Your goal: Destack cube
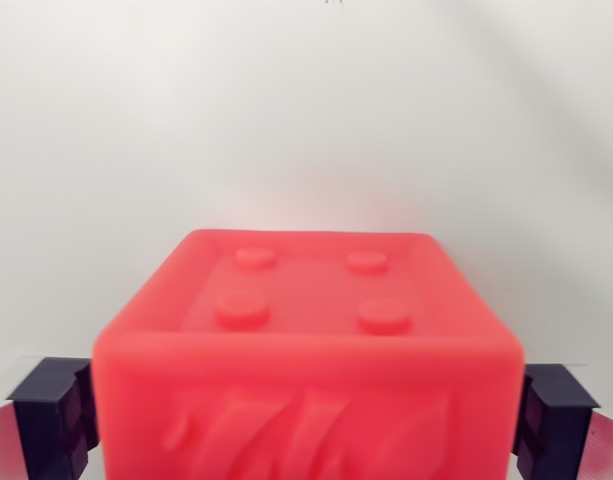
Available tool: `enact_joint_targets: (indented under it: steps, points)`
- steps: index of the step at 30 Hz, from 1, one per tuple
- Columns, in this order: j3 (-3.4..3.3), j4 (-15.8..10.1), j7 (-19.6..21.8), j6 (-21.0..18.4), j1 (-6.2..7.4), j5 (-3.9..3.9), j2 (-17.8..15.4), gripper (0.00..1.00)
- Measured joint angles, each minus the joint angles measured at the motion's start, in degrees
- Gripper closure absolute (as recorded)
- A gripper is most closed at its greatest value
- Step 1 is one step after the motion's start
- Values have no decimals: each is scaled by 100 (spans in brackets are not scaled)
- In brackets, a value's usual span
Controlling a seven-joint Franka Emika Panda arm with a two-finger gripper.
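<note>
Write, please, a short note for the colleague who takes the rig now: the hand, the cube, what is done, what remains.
Hand: its dark fingers stand on both sides of the red cube, close to its side faces; real contact cannot be confirmed.
Cube: fills the lower wrist view, four studs on its top face, white surface behind.
Done: the hand is positioned around the cube.
Left: whether it is already lifted off the stack is not visible; check, then lift and set it down.

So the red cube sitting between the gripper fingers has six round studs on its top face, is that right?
Not quite. The wrist view shows four round studs, not six, on the top face of the red cube. The rest holds: it sits between the dark fingers of the gripper.
</note>
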Motion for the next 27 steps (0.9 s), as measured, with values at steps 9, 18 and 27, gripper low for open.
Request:
enact_joint_targets:
  steps: [9, 18, 27]
  points:
    - [0, -2, 0, -5, 0, 0, -6, 0]
    - [0, -54, 0, -111, 0, 0, -184, 0]
    - [2, -132, 0, -339, 0, 0, -490, 0]
